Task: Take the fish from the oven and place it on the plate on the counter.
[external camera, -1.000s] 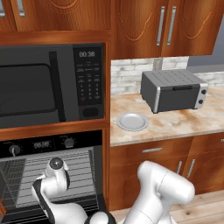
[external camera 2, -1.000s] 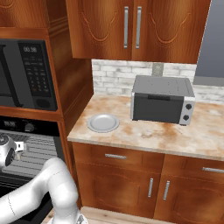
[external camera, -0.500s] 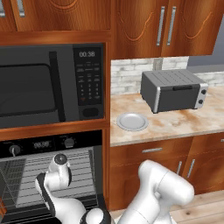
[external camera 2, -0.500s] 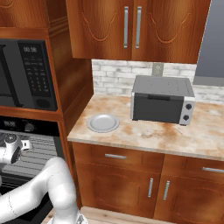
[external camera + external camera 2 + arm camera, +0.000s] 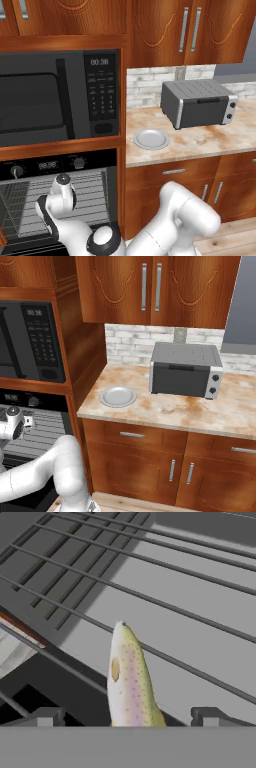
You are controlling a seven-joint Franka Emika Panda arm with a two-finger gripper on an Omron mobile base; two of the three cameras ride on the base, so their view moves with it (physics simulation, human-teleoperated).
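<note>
Fish (image 5: 129, 682) low in the middle of the hand view, lying on the wire rack (image 5: 165, 602) inside the oven (image 5: 60, 200), head end toward the centre of the frame, tail end running down out of sight at the bottom. Pale, speckled, pinkish along the flank, yellowish on the back.

Gripper (image 5: 125, 718) at the bottom of the hand view, jaws spread wide. One fingertip (image 5: 46, 717) at lower left, the other at lower right, with the fish's lower part between them. Well apart from the fish on both sides, no contact visible. Nothing held.

In the left base view, white arm (image 5: 175, 225) rising from the lower right, bending left, with the hand (image 5: 57, 202) at lower left in front of the oven's open cavity. In the right base view, hand (image 5: 12, 423) at the left edge, level with the oven racks.

Oven at lower left of the left base view, knobs and display strip above the cavity, grey racks showing inside. Microwave (image 5: 55, 97) directly above it.

Plate (image 5: 151, 139) just right of centre in the left base view, on the counter (image 5: 200, 140), bare. Toaster oven (image 5: 197, 102) to its upper right, near but apart from it. In the right base view, plate (image 5: 118, 396) left of centre, at the counter's left end.
</note>
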